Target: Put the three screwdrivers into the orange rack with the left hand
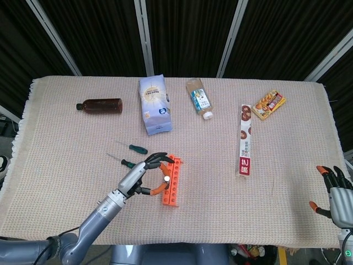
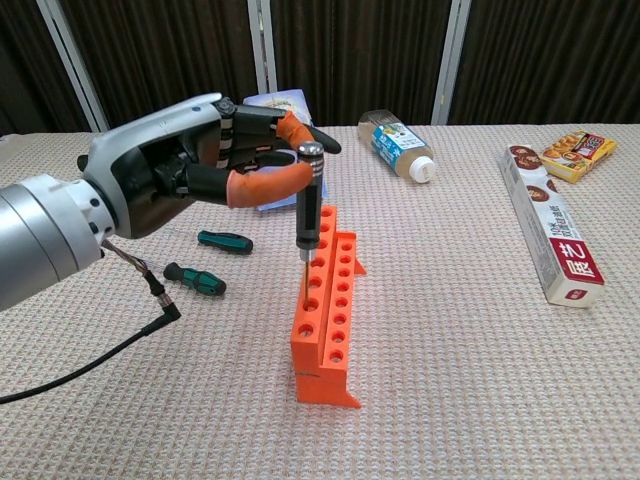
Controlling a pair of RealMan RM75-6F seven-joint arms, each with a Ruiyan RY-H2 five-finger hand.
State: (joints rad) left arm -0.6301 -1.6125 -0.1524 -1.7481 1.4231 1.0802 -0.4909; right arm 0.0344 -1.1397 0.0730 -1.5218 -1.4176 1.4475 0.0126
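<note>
Woven mat (image 1: 66,165) covers the table to all edges; broad bare stretch between the orange rack (image 1: 171,182) and the long snack box (image 1: 246,141), more bare mat along the near edge in head view. Rack sits front-centre, well clear of every edge.

Back row, well apart from the rack: brown bottle (image 1: 100,105) lying on its side far left, blue-white pouch (image 1: 155,104), clear bottle (image 1: 199,98) lying down, small snack pack (image 1: 268,104) at the right. The long snack box lies between the snack pack and the rack.

Two green-handled screwdrivers (image 2: 208,260) lie on the mat left of the rack — near it, not touching, right under the left hand's forearm side in chest view. A black cable (image 2: 110,345) hangs from the left arm above the mat.

Left hand (image 2: 210,160) grips the black-handled screwdriver (image 2: 309,205) near its top between orange thumb tip and fingers; tool upright, shaft down in a hole of the rack's upper row, handle standing above it. Other fingers spread over the top.

Right hand (image 1: 336,196) at the far right table edge, fingers spread apart, empty.
</note>
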